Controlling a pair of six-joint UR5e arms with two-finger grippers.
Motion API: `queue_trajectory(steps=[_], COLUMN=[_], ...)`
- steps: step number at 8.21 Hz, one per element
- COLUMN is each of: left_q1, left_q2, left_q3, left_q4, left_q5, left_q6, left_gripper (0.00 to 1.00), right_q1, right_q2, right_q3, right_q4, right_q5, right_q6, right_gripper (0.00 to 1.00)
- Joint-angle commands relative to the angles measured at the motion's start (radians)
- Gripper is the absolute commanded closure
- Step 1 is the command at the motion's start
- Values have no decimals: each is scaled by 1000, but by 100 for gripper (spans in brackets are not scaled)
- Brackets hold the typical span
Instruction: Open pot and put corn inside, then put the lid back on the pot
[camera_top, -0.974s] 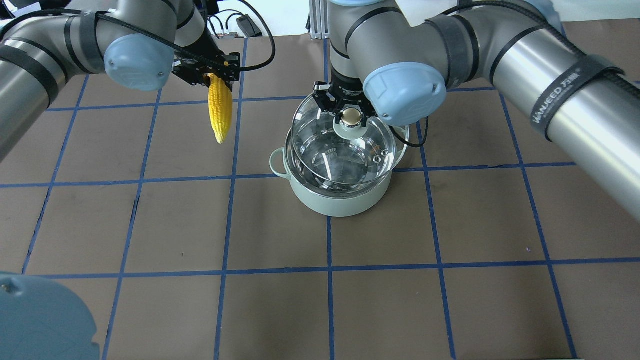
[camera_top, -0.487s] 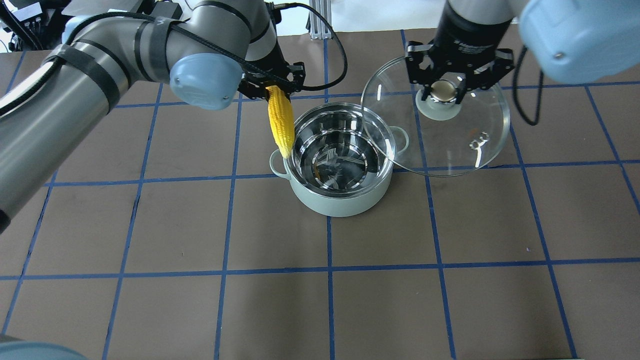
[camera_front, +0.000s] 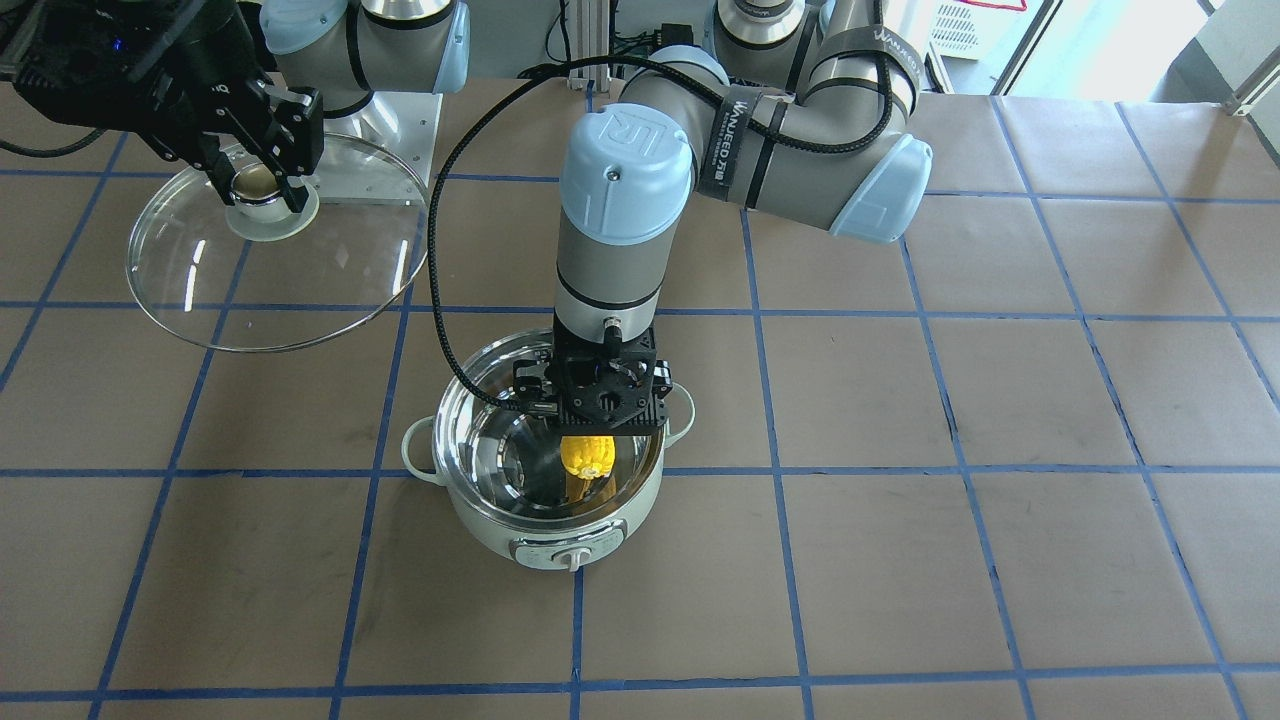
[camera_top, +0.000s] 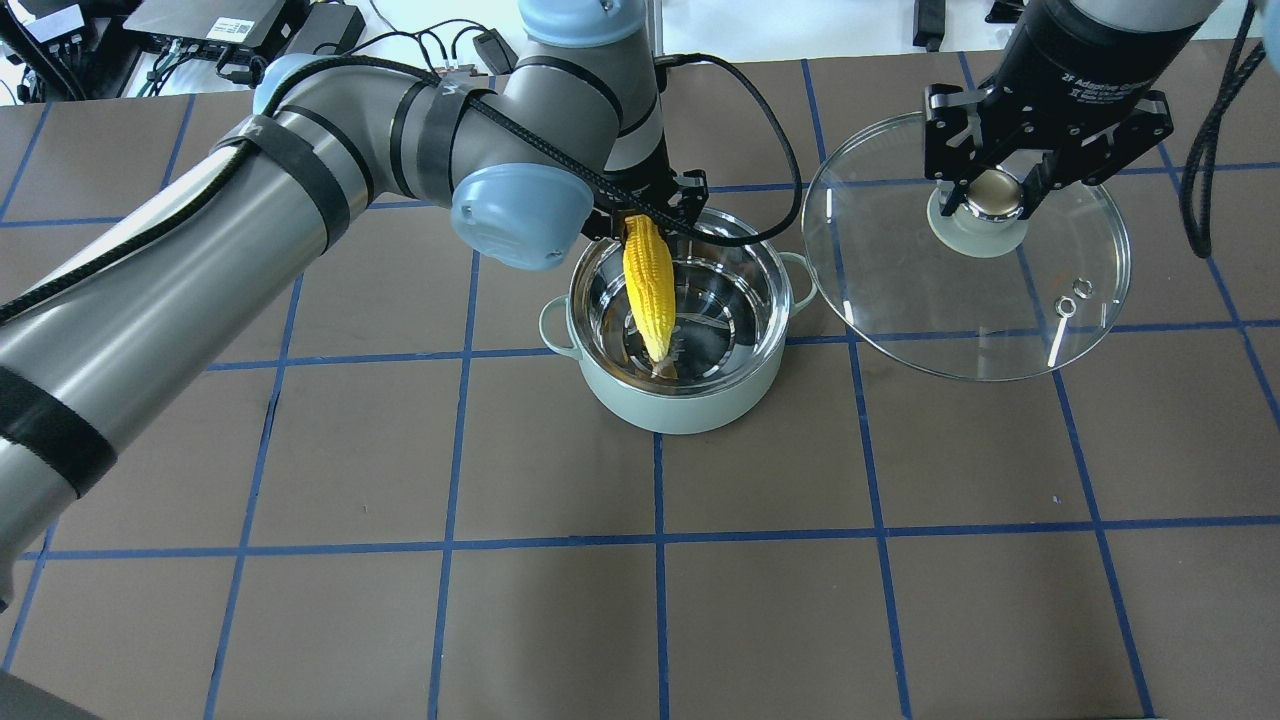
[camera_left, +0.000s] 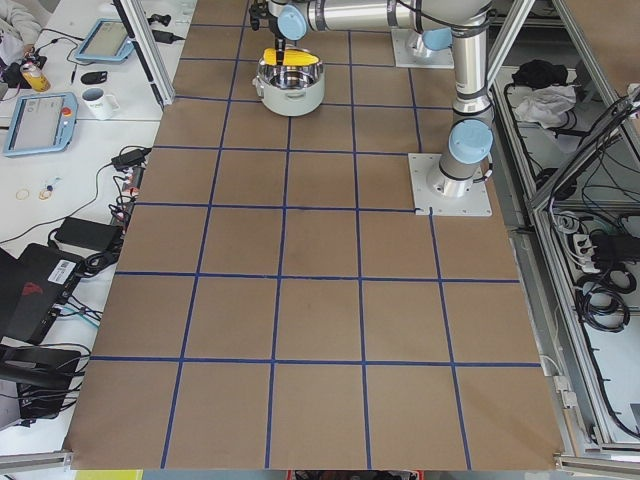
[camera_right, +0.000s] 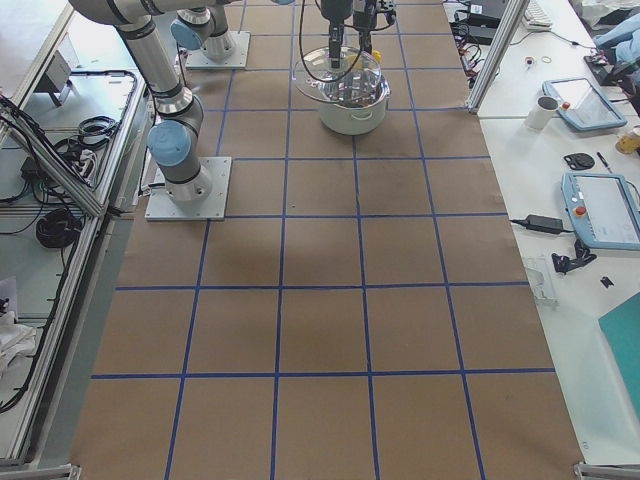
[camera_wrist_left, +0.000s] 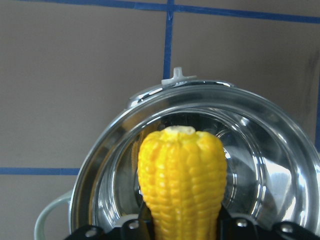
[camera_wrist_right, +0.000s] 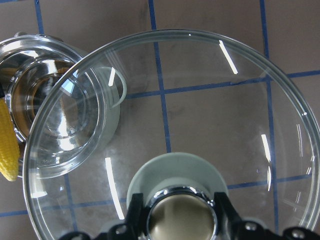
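Observation:
The mint-green pot (camera_top: 680, 400) (camera_front: 500, 530) stands open mid-table, its steel inside bare. My left gripper (camera_top: 645, 215) (camera_front: 590, 440) is shut on the thick end of the yellow corn (camera_top: 648, 285) (camera_wrist_left: 180, 185) and holds it roughly level above the pot's mouth, tip pointing toward the front camera. My right gripper (camera_top: 992, 195) (camera_front: 262, 182) is shut on the beige-gold knob of the glass lid (camera_top: 1000, 320) (camera_wrist_right: 210, 100) and holds the lid in the air to the pot's right. The pot also shows in the left wrist view (camera_wrist_left: 100, 165).
The brown table has a blue tape grid (camera_top: 660, 540). The left arm's black cable (camera_top: 770, 130) loops over the pot's far side. The right arm's base plate (camera_front: 400, 110) lies behind the lid in the front-facing view. Side benches hold tablets and a mug (camera_right: 548, 112).
My left gripper has carried the corn rightward from the pot's left rim to over its mouth. My right gripper has moved the lid further right, off the pot's edge.

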Motion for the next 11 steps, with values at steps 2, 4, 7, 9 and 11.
queue_trajectory(steps=[2,4,7,9,11], left_q1=[-42,-42,-41,-30,8], left_q2=[-56,-64,-61,-43,-20], left_q3=[0,0,6,13,58], left_q4=[6,9,-12,-122,-138], left_q5=[-2,-2,8,11,96], left_q6=[42,44,54,66,212], left_gripper=[100,8,0,0,0], right_q1=[-10,-10,-8,-8,-8], right_q2=[-5,-5,-7,-7,-7], right_q3=[-1,-1,1,1,2], right_q4=[34,34,35,35,35], right_q5=[-20,-19,-16,-14,-14], right_q6=[-85,-85,-80,-80,-80], right_gripper=[81,82,83,83,84])
